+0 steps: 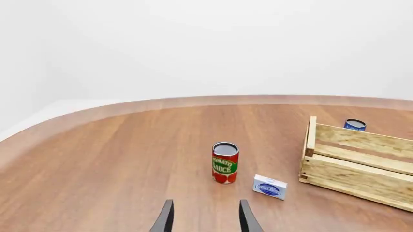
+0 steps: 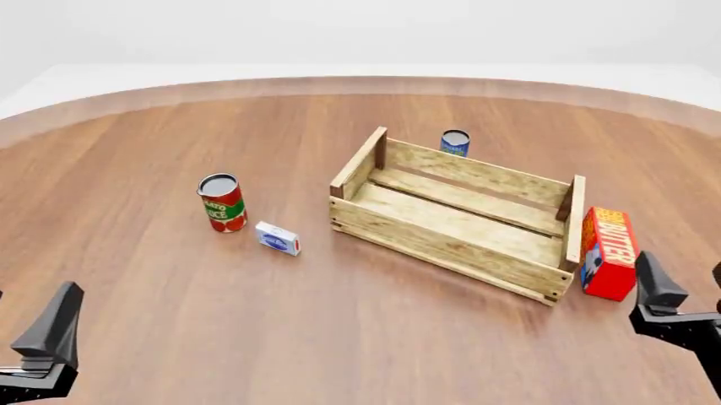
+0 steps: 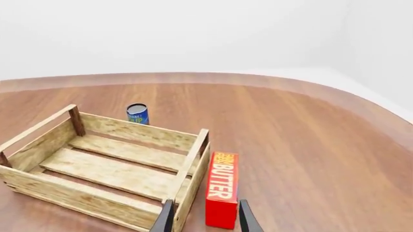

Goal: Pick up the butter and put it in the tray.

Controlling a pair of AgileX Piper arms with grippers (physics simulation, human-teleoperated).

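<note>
The butter [image 2: 609, 251], a red-and-orange carton, rests on the table just outside the right end board of the wooden tray [image 2: 448, 250]. In the right wrist view the butter [image 3: 223, 191] lies straight ahead of my right gripper [image 3: 205, 220], beside the tray [image 3: 77, 193]. My right gripper [image 2: 687, 291] is open, near and slightly right of the butter, and holds nothing. My left gripper [image 2: 23, 337] is open at the near left, far from the butter. In the left wrist view my left gripper [image 1: 205, 220] faces the tomato sauce can.
A tomato sauce can [image 2: 222, 202] stands left of the tray, with a small white-and-blue box [image 2: 277, 239] beside it. A blue can [image 2: 455, 142] stands behind the tray's far wall. The table's curved edge [image 2: 360, 84] runs along the back.
</note>
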